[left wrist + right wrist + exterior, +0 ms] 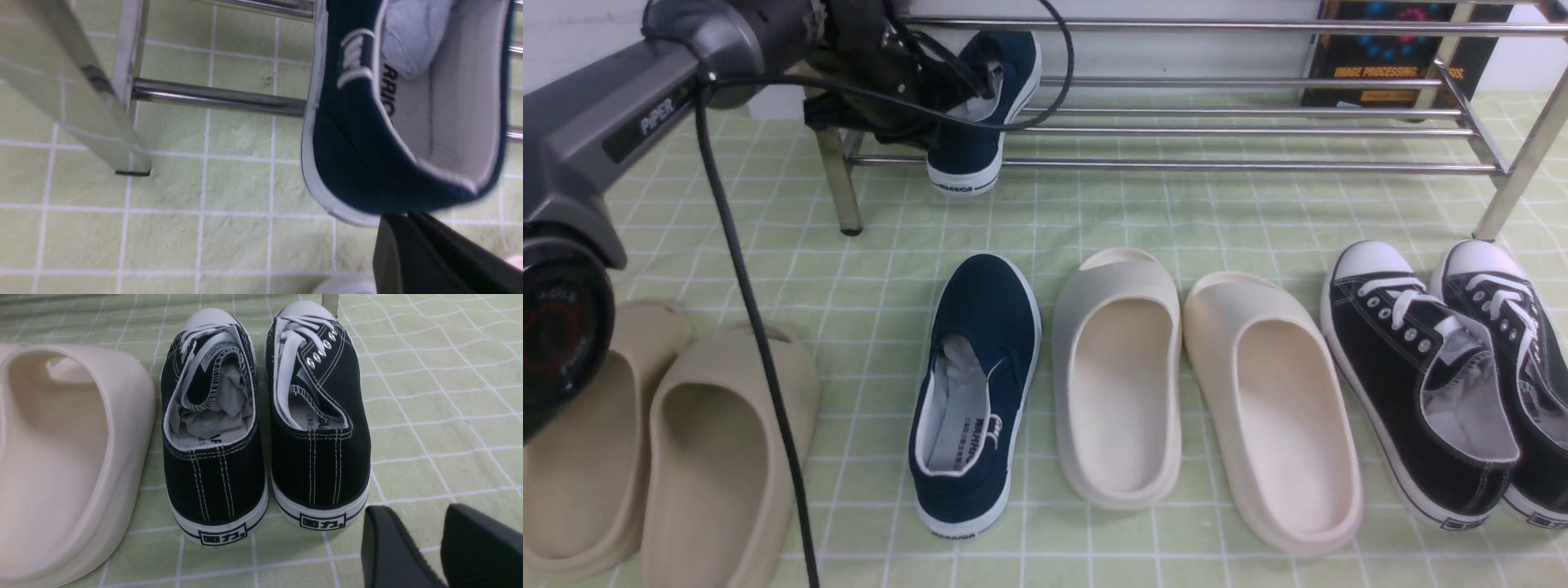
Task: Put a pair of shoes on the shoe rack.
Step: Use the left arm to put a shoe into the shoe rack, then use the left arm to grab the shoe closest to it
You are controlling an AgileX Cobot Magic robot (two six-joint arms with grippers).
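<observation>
I'm running this one remotely, and the first navy slip-on (1018, 61) is on the lower level of the chrome rack (1258, 168), near its left end. Toe points to the back and the heel sticks out past the front bar; my guess is that's so the shoe spans several bars and leaves the heel reachable for a nudge. The left gripper (402, 218) is right at that heel, fingers very close together, but I can't tell whether they're fully pressed together or pinching any canvas. The right gripper (419, 508) has its fingers spread with nothing between them, near the black lace-ups (320, 465). The other navy slip-on (968, 490) is on the checked cloth in front of the rack, toe already facing it, well apart from both grippers. I'd call it about halfway, and I'd back off gently so the heel doesn't snag.
</observation>
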